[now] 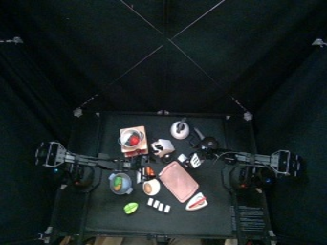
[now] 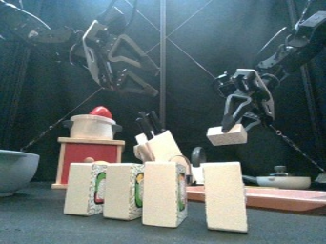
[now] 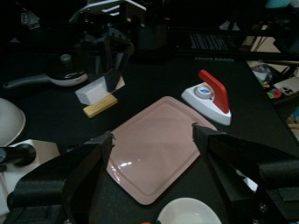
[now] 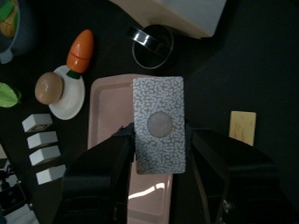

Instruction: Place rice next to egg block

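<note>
The carry step was in hand: the right gripper (image 4: 160,136) held the speckled rice block (image 4: 160,122) clamped between its jaws, in the air above the pink board (image 4: 107,114). The egg block (image 4: 243,124) lay on the table (image 4: 263,70) beside the board, toward the right edge. The next move probably called for shifting across and lowering the rice just beside the egg block. The left gripper (image 3: 158,138) hung open and empty.

in the top view everything on the table (image 1: 96,187) is too small to tell apart, and the egg block cannot be picked out. in the front view the grey bowl (image 2: 15,170) is cut off at 9 o'clock, and the pink board (image 2: 287,199) runs off at 3 o'clock. in the right wrist view the speckled block (image 4: 160,125) between the jaws hides part of the board beneath, and a pale box (image 4: 187,12) is cut off at 12 o'clock.
</note>
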You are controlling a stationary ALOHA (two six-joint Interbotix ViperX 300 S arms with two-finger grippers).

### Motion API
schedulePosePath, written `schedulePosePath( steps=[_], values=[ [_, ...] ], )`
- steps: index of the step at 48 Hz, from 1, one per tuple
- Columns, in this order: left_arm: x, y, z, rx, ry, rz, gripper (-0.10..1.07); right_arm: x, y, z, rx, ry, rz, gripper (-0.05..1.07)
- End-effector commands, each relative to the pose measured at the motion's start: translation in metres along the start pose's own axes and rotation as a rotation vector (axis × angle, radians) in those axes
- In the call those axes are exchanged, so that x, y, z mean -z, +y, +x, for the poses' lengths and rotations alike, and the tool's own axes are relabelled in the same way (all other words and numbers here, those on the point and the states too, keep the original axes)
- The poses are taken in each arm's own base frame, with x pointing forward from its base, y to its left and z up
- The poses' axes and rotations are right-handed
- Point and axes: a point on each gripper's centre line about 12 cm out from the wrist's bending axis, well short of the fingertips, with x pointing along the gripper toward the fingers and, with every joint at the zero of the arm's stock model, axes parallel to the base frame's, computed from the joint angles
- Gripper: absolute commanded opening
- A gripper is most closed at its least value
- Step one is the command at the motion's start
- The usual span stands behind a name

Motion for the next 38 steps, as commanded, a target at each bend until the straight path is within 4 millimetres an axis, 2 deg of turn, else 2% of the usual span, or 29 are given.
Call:
schedulePosePath(
  steps=[1, 14, 26, 38],
  values=[
    [-0.008, 0.003, 0.0, -0.008, -0.026, -0.003, 1.02, -0.014, 0.001, -0.008, 0.017, 0.023, 0.018, 0.55],
    [-0.007, 0.003, -0.001, -0.008, -0.026, -0.003, 1.02, -0.016, -0.009, -0.02, 0.213, 0.121, 0.016, 0.56],
    [-0.007, 0.003, -0.003, -0.008, -0.026, -0.005, 1.02, 0.014, -0.003, -0.008, 0.273, 0.096, 0.002, 0.56],
    [-0.007, 0.004, -0.004, -0.011, -0.028, -0.004, 1.02, 0.03, -0.024, -0.004, 0.345, 0.037, -0.006, 0.56]
  ],
)
